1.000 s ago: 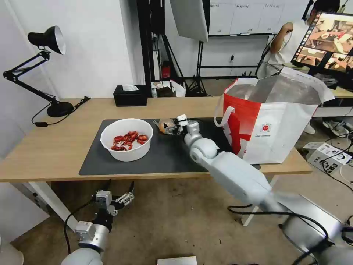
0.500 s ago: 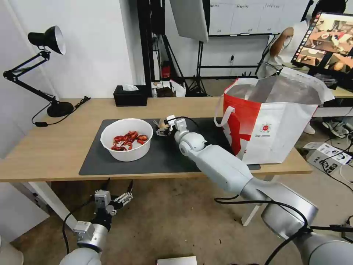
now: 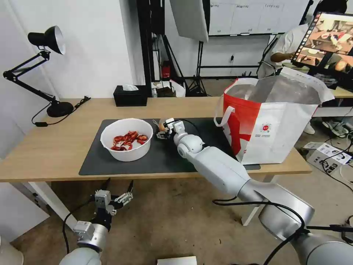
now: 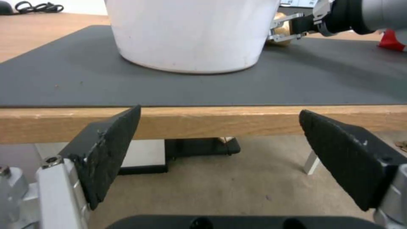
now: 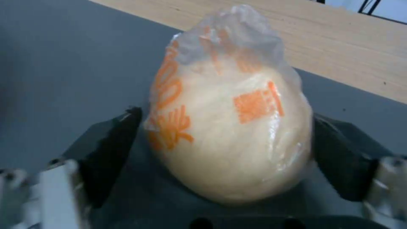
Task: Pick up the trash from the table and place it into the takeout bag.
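Note:
The small knotted clear bag [image 5: 229, 136] with a yellowish lump and orange print lies on the dark mat [image 3: 165, 158] of the table [image 3: 47, 147]. My right gripper [image 3: 162, 129] is open around it, one finger [image 5: 110, 152] on each side, close to the plastic. Left of it stands the white bowl [image 3: 127, 139] of red crayfish shells. At the table's right end stands the red-and-white takeout bag [image 3: 272, 121], its mouth open and showing foil lining. My left gripper [image 3: 117, 197] hangs open below the table's front edge, facing the bowl [image 4: 190, 31].
A black tissue box [image 3: 130, 95] sits at the table's back edge and a black desk lamp [image 3: 47, 40] at the back left. A monitor [image 3: 327, 40] stands behind the takeout bag. The floor in front of the table is bare.
My right gripper has slid left along the mat toward the bowl, and its fingers now straddle the knotted bag. The left arm has stayed put.

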{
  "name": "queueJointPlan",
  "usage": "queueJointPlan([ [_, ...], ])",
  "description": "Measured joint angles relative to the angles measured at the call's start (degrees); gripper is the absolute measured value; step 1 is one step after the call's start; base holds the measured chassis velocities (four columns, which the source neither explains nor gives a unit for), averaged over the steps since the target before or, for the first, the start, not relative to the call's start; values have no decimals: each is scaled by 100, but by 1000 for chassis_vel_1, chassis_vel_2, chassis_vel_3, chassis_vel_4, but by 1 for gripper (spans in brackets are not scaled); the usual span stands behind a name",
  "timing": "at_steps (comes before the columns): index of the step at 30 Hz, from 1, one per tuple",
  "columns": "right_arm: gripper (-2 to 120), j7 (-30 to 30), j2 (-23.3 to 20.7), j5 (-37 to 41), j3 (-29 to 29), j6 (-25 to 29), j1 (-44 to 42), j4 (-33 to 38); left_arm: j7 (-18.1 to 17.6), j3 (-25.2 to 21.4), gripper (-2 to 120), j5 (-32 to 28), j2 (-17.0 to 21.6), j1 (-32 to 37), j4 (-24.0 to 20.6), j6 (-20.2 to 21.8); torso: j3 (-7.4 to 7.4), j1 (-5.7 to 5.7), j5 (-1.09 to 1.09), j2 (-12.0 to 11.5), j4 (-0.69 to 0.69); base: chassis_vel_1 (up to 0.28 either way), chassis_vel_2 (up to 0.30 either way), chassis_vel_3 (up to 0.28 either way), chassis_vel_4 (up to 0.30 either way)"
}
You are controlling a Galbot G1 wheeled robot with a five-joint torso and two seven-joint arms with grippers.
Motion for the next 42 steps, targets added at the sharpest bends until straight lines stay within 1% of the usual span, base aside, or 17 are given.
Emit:
queueJointPlan([
  [1, 92, 0, 0, 0, 0, 0, 0, 0, 0, 0, 100, 0, 0, 0, 0, 0, 0, 0, 0, 0, 0, 0, 0, 0, 0],
  [4, 76, 33, -55, 7, 2, -31, -7, 46, 0, -11, 100, -14, 18, 9, -16, 0, 0, 0, 0, 0, 0, 0, 0, 0, 0],
  [5, 76, 33, -55, 7, 2, -31, -7, 46, 0, -11, 100, -14, 18, 9, -16, 0, 0, 0, 0, 0, 0, 0, 0, 0, 0],
  [8, 63, 81, -105, 26, 2, -61, -15, 125, 0, -12, 100, -14, 17, 31, -19, 0, 0, 0, 0, 0, 0, 0, 0, 0, 0],
  [9, 63, 81, -105, 26, 2, -61, -15, 125, 0, -12, 100, -14, 17, 31, -19, 0, 0, 0, 0, 0, 0, 0, 0, 0, 0],
  [15, 38, 222, -299, 127, -4, -77, -85, 367, 0, -12, 100, -11, 10, 46, -44, 0, 0, 0, 1, 0, 0, 0, 0, 0, 0],
  [18, 33, 257, -347, 141, -4, -69, -109, 437, 1, -12, 100, -9, 6, 50, -48, 0, 0, 0, 1, 0, 0, 0, 0, 0, 0],
  [20, 23, 283, -409, 140, -3, -15, -137, 521, 5, -12, 100, -5, -2, 54, -49, 0, 0, 0, 1, 0, 0, 0, 0, 0, 0],
  [21, 23, 283, -409, 140, -3, -15, -137, 521, 5, -12, 100, -5, -2, 54, -49, 0, 0, 0, 1, 0, 0, 0, 0, 0, 0],
  [22, 15, 296, -470, 114, -4, 81, -164, 604, 19, -11, 100, 2, -11, 55, -48, 0, 0, 0, 1, 0, 0, 0, 0, 0, 0],
  [24, 9, 366, -656, 9, 18, 312, -244, 900, 72, 11, 100, 18, -23, 53, -35, 0, 0, 0, 1, 0, 0, 0, 0, 0, 0],
  [29, 7, 548, -1049, -118, 177, 480, -483, 1610, 82, 38, 100, 24, -23, 41, -41, -1, 0, 0, 1, 0, 0, 0, 0, 0, 0],
  [30, 7, 644, -1219, -180, 267, 508, -599, 1974, 82, 33, 100, 26, -23, 52, -64, -1, 0, 0, 2, 0, 0, 0, 0, 0, 0],
  [32, 7, 768, -1547, -474, 511, 663, -843, 2686, 82, 7, 100, 32, -32, 107, -99, -1, 0, 0, 1, 0, 0, 0, 0, 0, 0],
  [37, 7, 910, -1879, -1076, 882, 978, -1065, 3361, 82, -19, 100, 52, -47, 170, -123, -14, 0, -1, 2, 0, -1, 0, 0, 0, 0],
  [40, 7, 1538, -2122, -1324, 1246, 911, -1188, 4036, 83, -33, 100, 61, -53, 206, -159, -37, -1, -1, 2, 0, 0, 0, 0, 0, 0],
  [42, 7, 1734, -2202, -1381, 1368, 841, -1215, 4243, 83, -32, 100, 68, -50, 204, -161, -40, -1, -1, 1, 0, 0, 0, 0, 0, 0],
])
